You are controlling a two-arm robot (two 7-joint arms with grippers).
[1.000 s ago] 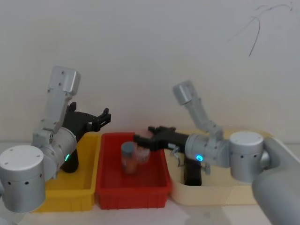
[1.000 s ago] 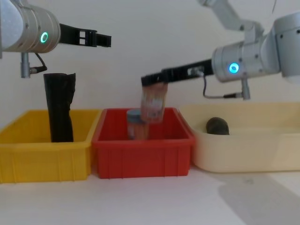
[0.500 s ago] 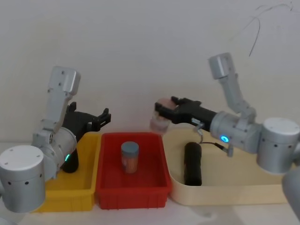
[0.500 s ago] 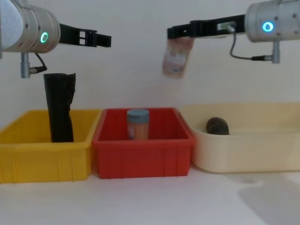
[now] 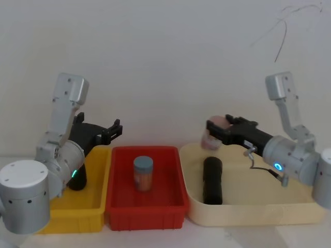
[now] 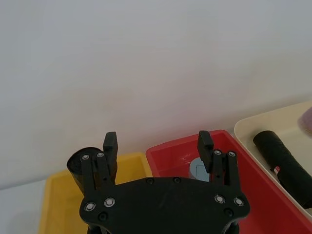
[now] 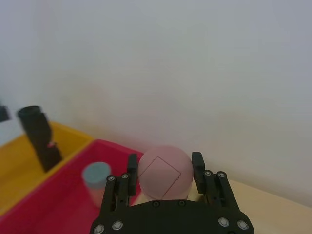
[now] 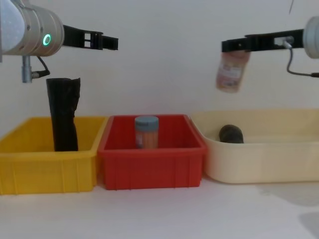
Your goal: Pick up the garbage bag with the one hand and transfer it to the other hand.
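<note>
The garbage bag [image 5: 212, 180] lies flat in the cream tray [image 5: 248, 214], looks light and squishy, so grab mid-roll; right hand [image 5: 213, 131] is busy clutching a pink jar [image 8: 232, 70], left hand [image 5: 115, 129] gapes wide.

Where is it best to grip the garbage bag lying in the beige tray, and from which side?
Probably from above, across the middle of the garbage bag. It lies flat in the beige tray, one round end toward the robot, so its long sides are free for the fingers.

Two silver-grey arms with round joints. The left gripper [image 5: 115, 127] and right gripper [image 5: 211, 125] are black, with small silver screws. Ring lights glow green and blue.
</note>
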